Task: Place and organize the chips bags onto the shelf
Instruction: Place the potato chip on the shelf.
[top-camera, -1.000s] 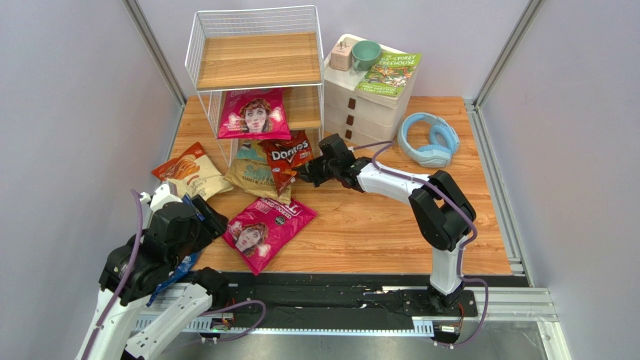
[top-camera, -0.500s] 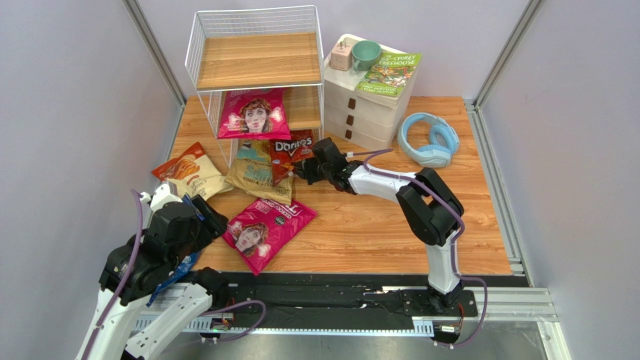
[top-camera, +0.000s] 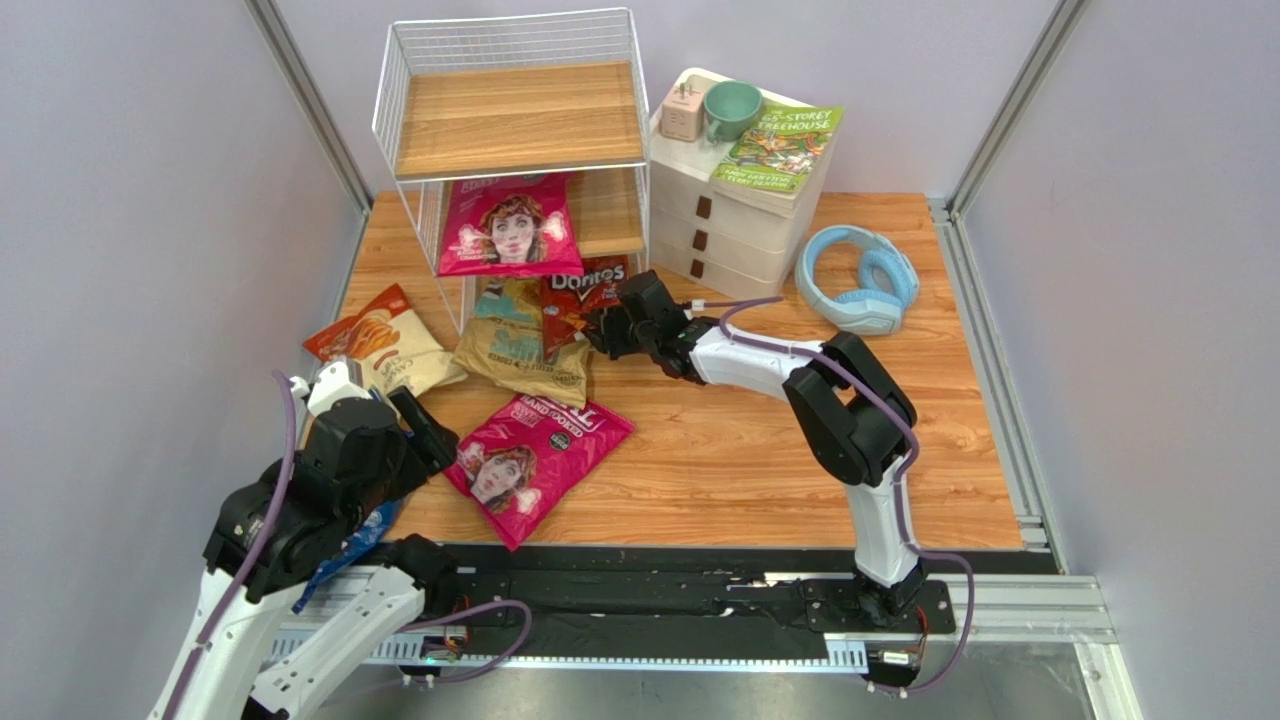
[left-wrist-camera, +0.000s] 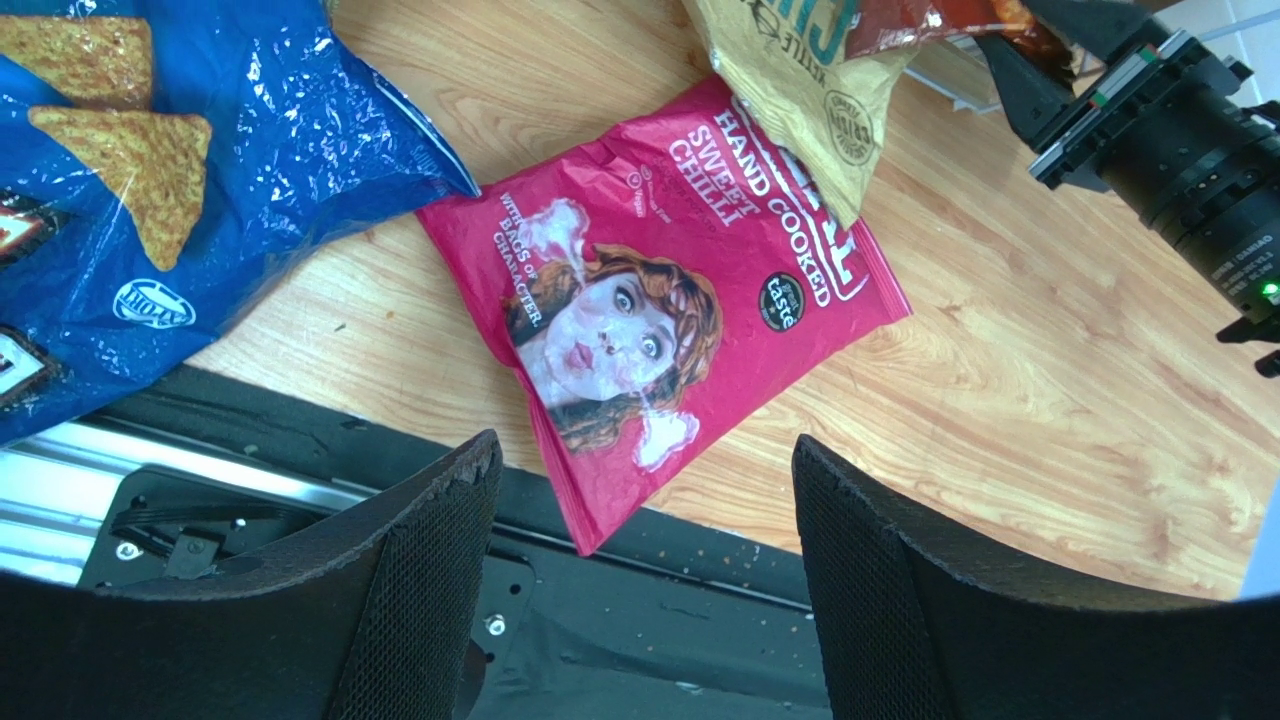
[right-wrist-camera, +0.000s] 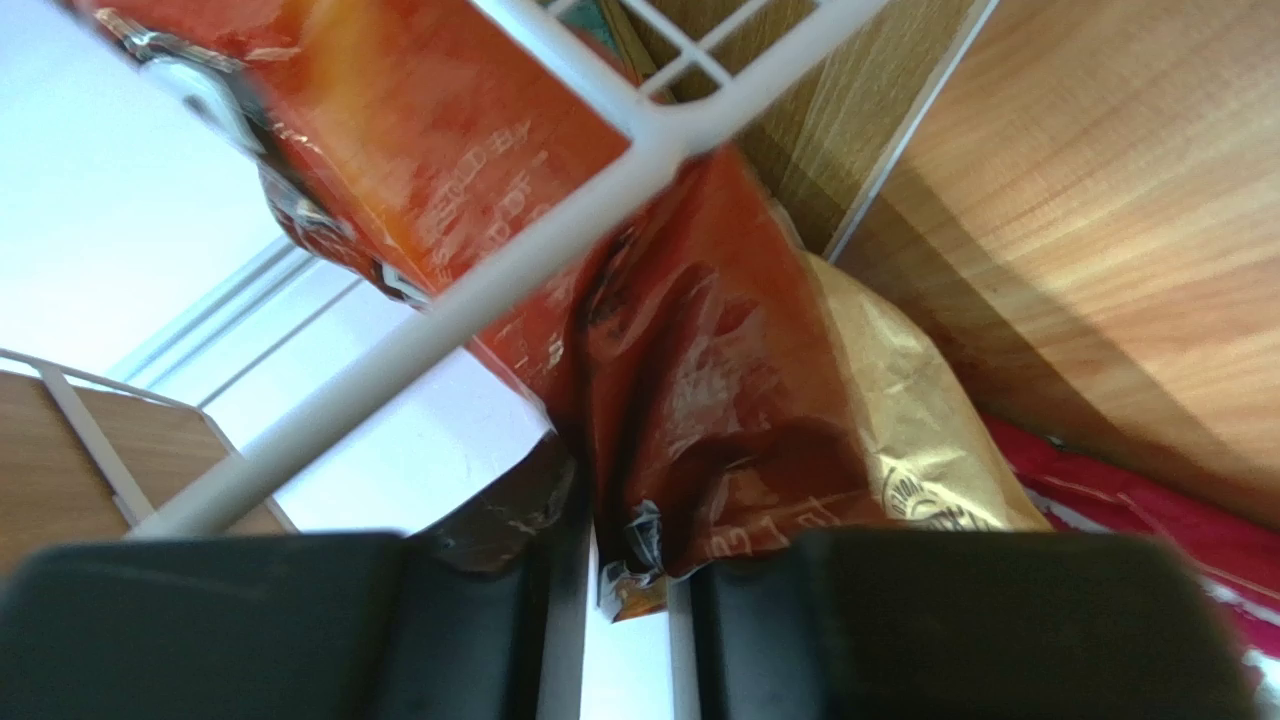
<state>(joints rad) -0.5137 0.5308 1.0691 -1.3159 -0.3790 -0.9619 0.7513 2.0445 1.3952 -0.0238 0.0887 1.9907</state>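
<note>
Chips bags mostly lie loose on the table (top-camera: 721, 450). Nearest, the left gripper (left-wrist-camera: 643, 458) hangs wide open and empty over the near magenta bag (left-wrist-camera: 646, 300), with the blue Doritos bag (left-wrist-camera: 226, 165) beside it, likely poised for the next pick. Farther in, the right gripper (right-wrist-camera: 631, 570) has a corner of the red Doritos bag (right-wrist-camera: 706, 375) between barely parted jaws. I cannot tell whether it still pinches — it seems to be feeding the bag under the wire frame of the shelf (top-camera: 511, 120). A second magenta bag (top-camera: 511, 225) rests at the middle tier. Since a second ago the red bag has slid deeper under the shelf and the right arm reaches further in — the left arm has hardly moved.
</note>
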